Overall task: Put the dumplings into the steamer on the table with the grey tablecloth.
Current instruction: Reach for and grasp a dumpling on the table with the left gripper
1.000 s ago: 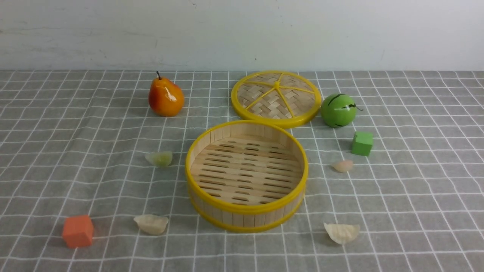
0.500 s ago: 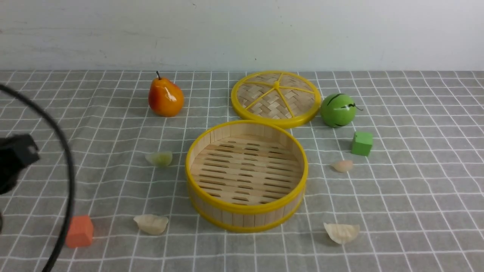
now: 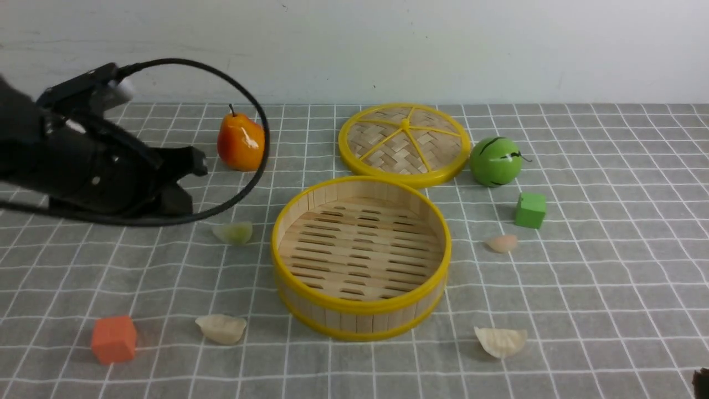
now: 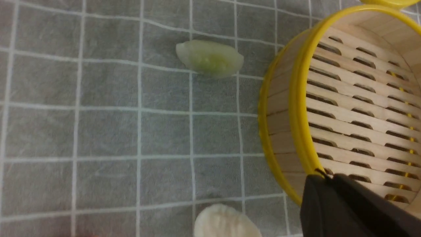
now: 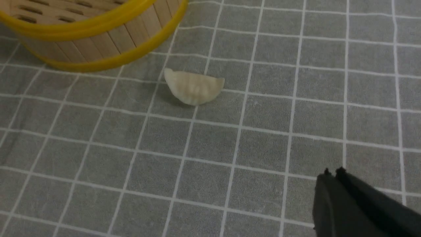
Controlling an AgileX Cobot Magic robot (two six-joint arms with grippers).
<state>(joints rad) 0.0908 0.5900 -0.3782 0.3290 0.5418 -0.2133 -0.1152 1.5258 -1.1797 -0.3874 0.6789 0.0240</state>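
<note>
likely the worst slip from here is a shove: the left pincer [image 4: 324, 177], tips pressed together, hangs near the translucent greenish dumpling [image 4: 210, 58], and the right pincer [image 5: 332, 172], likewise closed and empty, near a pleated cream dumpling [image 5: 193, 87]; descending unopened would skid them across the desk's grey grid-lined tablecloth [image 3: 609, 277]. all four glossy dumplings lie around the round yellow-rimmed bamboo steamer [image 3: 354, 321], none inside.

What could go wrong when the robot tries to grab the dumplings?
The left arm's cable loops right by the pear and might knock it over. The greenish dumpling lies close to the steamer, so the left end effector could bump the wall. Glossy dumplings may slip.
</note>
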